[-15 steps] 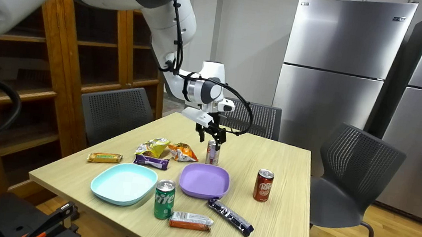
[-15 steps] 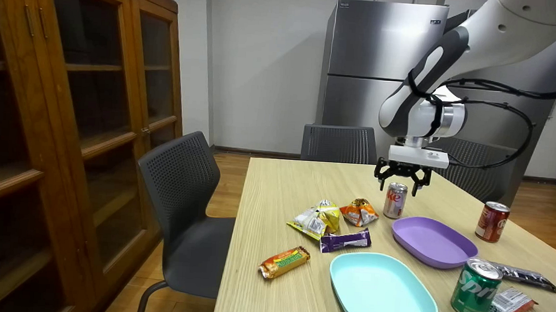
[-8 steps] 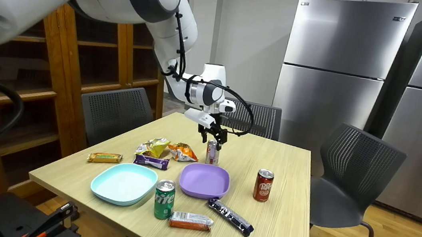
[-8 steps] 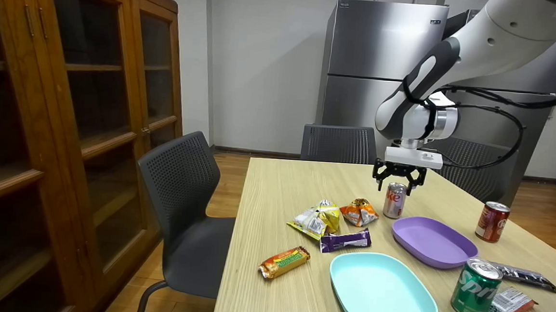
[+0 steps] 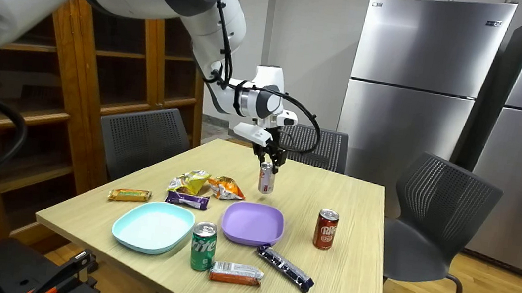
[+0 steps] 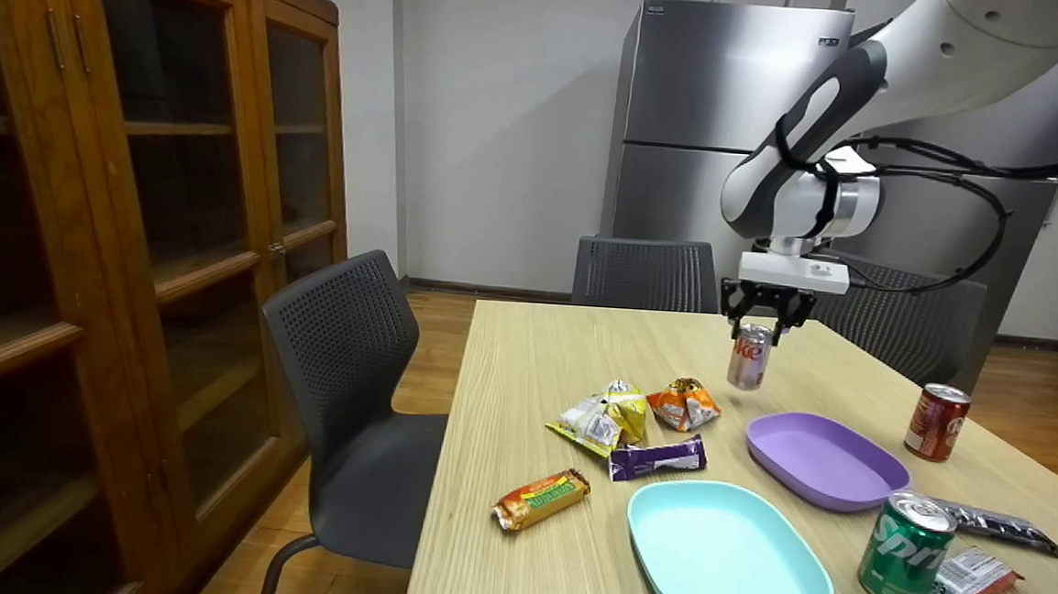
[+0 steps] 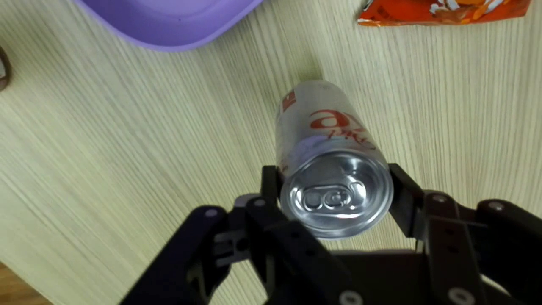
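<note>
- In an exterior view, the tool (image 5: 268, 166) was clamped on the silver can (image 5: 266, 181), which hung nearly upright above the desk (image 5: 350, 192), just beyond the purple plate (image 5: 253, 222); the green can (image 5: 202, 254) stood on the plate's near side.
- In an exterior view, the orange snack bag (image 6: 684, 406) lay left of the purple plate and the red can (image 6: 937, 423) stood right of it. The silver can's base was off the desk — gripping and lifting looked done.
- In the wrist view, the fingers (image 7: 269, 184) pressed the silver can from both sides, near its top. The purple plate's rim lay beside it, not beneath — setting the can down seemed the part left.
</note>
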Tool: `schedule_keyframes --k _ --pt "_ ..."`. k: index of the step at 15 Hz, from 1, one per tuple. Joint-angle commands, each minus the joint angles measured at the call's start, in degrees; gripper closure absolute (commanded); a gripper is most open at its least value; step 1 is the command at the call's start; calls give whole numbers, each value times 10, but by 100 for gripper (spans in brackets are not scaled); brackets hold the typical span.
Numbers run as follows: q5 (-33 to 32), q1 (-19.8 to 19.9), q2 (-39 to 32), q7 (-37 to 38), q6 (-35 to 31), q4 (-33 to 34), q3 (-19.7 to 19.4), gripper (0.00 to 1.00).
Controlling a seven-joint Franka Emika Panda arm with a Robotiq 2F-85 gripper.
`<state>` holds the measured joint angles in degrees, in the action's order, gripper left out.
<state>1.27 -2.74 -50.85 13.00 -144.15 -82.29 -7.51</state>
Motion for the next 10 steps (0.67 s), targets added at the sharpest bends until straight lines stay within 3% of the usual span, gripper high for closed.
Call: schedule_keyframes --k 1,10 --pt "-8 -3 67 7 18 -42 1 62" --pt "-11 -2 184 0 1 -187 4 62"
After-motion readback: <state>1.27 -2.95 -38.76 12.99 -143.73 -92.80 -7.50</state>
